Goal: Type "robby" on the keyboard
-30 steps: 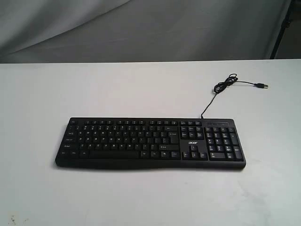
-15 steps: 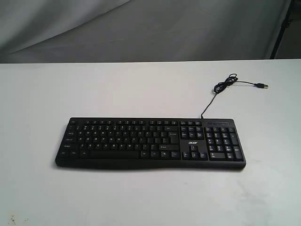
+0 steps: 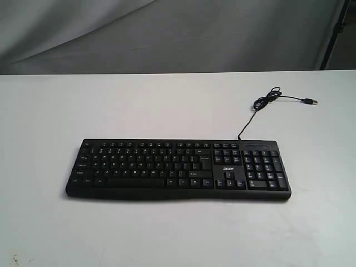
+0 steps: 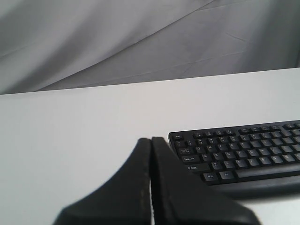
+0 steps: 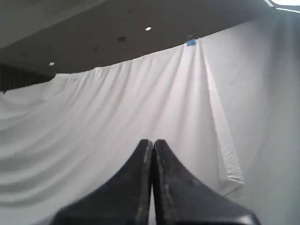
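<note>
Left claw [image 4: 151, 140]: we see its two fingers pressed together, with nothing between them. It hangs near the end of the keyboard [image 3: 178, 167] that is opposite the number pad. We think the closed tips serve as one narrow point to press a single key.
Right claw [image 5: 152, 143]: also closed and empty. Its camera faces only the grey cloth [image 5: 117, 108] and the dark ceiling, so we judge it is raised away from the work.
Keyboard place: it lies flat in the middle of the white desk [image 3: 167, 105], and nothing touches it.
Keyboard look: wide and black, with white legends and a small white logo.
Cable [image 3: 261, 103]: thin and black. It ends unplugged on the desk.
Stage: we judge the typing has not yet begun.
</note>
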